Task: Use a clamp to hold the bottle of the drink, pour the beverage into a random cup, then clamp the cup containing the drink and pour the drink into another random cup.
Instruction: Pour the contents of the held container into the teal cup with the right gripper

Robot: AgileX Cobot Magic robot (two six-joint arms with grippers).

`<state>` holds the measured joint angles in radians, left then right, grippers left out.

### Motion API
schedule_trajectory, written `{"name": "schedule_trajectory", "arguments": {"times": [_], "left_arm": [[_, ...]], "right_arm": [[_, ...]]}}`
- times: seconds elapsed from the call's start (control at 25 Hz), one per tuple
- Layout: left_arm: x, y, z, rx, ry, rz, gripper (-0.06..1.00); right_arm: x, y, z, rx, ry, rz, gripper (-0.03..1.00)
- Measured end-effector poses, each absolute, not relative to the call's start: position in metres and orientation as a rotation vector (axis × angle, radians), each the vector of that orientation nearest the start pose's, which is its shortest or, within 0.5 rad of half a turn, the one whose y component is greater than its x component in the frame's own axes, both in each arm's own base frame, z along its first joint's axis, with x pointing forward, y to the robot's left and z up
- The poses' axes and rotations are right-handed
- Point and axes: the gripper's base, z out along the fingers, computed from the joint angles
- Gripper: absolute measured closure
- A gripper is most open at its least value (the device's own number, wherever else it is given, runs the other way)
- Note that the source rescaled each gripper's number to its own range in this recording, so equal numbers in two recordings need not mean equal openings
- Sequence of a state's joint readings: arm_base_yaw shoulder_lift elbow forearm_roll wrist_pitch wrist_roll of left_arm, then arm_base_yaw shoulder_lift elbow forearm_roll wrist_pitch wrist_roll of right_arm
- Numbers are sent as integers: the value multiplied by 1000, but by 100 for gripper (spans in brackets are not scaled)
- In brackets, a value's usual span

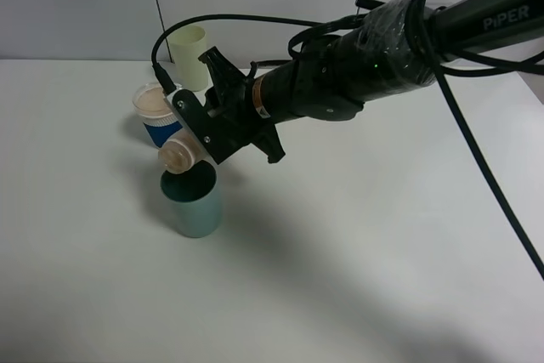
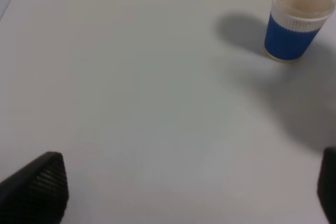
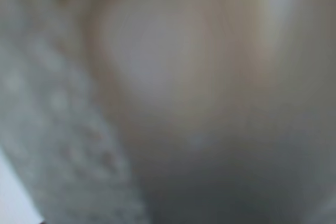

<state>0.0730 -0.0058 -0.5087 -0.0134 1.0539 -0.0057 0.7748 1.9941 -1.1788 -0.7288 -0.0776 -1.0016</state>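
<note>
Lettering "PiPER" (image 1: 508,19) is read in white on the dark link of the right arm (image 1: 399,48) in the exterior high view; no other writing can be made out there. The right clamp (image 1: 202,135) is reached across to the left side, and its jaws are pressed onto the bottle (image 1: 177,157), whose label is hidden by them. The bottle is held tipped nearly onto its side, with its open neck sticking out of the jaws and a pale beige tone seen at the mouth. The teal cup (image 1: 193,203) is stood upright on the white surface (image 1: 365,244) directly below the jaws, its rim just under the bottle's mouth. The blue paper cup (image 1: 156,116) is set just beyond the jaws, and the pale yellow-green tumbler (image 1: 189,57) farther beyond.

In the left wrist view the left clamp (image 2: 184,192), unseen from above, is shown with its jaws spread wide: only the two black tips are seen, with bare surface between them. The blue paper cup (image 2: 295,22) is found well ahead of the jaws, off to one side, its ribbed white band and beige inside plainer here.

In the right wrist view only a blurred beige and grey mass is shown; nothing can be told apart.
</note>
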Motion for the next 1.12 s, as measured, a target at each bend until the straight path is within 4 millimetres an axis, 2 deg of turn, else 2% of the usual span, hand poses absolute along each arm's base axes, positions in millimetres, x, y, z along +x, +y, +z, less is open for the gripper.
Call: {"name": "schedule_trajectory", "arguments": {"times": [1.12], "left_arm": [[-6, -2, 280, -79, 2021, 27, 10]], "right_arm": [[300, 296, 166, -2223, 617, -525, 97]]}}
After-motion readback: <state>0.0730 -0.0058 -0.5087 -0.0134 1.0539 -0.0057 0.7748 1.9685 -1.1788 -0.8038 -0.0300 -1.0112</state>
